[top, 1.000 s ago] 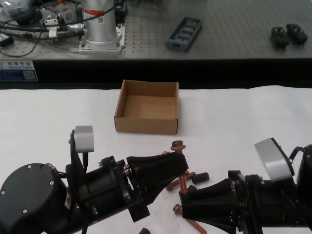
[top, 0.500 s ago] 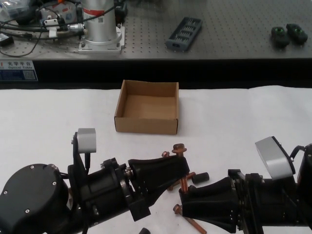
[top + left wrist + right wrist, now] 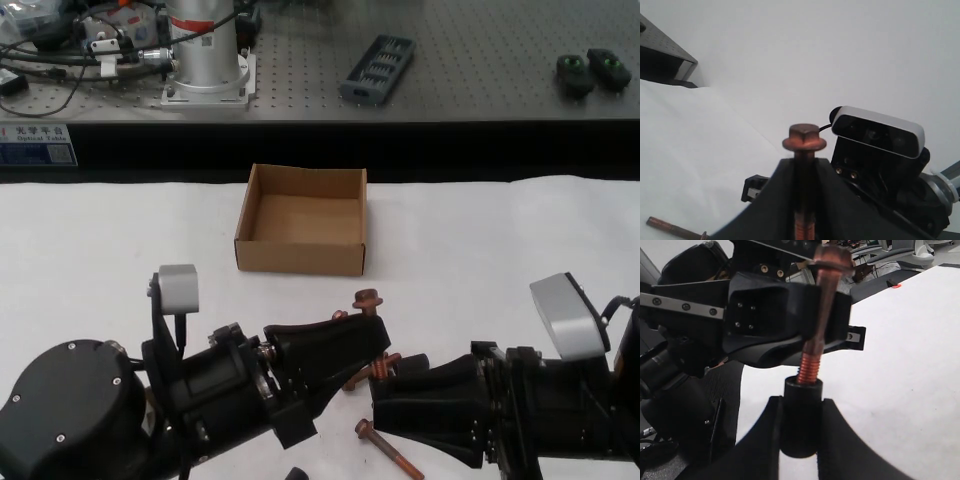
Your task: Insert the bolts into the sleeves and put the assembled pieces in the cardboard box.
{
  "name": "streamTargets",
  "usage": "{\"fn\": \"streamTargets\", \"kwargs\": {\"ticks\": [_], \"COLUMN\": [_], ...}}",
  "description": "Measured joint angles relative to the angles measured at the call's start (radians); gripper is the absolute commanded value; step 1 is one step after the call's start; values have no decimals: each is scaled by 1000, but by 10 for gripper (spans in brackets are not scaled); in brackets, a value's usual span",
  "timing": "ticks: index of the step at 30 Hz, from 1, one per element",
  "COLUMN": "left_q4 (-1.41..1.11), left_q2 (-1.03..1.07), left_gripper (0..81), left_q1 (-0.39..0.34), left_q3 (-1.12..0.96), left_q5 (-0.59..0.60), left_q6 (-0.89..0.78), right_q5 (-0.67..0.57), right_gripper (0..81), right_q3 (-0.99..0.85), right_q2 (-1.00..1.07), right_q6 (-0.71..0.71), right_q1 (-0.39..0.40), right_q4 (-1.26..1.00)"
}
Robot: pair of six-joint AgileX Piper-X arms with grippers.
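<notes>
over white bench [image 3: 120,230] we held a bolt [image 3: 804,142] clamped in left gripper [image 3: 804,167] — its tip at the mouth of a sleeve [image 3: 802,390] pinched in right gripper [image 3: 801,409].

The bolt [image 3: 804,141] is copper-coloured, its threaded end a brighter orange; the sleeve [image 3: 802,390] is plain black; the left gripper [image 3: 804,164] and the right gripper [image 3: 801,404] are both matt black; the cardboard box [image 3: 300,256], at twelve o'clock from them, is brown; the sheet [image 3: 100,230] is white; the board [image 3: 480,70] beyond is grey, dotted with a grid of holes.
</notes>
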Motion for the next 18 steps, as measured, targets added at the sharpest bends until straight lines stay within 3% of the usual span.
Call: {"fn": "streamTargets", "kwargs": {"ticks": [11,18], "left_q4": [-2,-2], "left_q2": [0,0], "left_gripper": [58,72], "left_q1": [-4,-4], "left_q3": [0,0], "left_q5": [-10,51], "left_q6": [24,78], "right_q5": [-3,-33], "right_gripper": [16,16], "right_q3": [0,4], "right_q2": [0,0], "right_q6": [23,26], "right_q1": [0,0], "right_q4": [-8,-8]}}
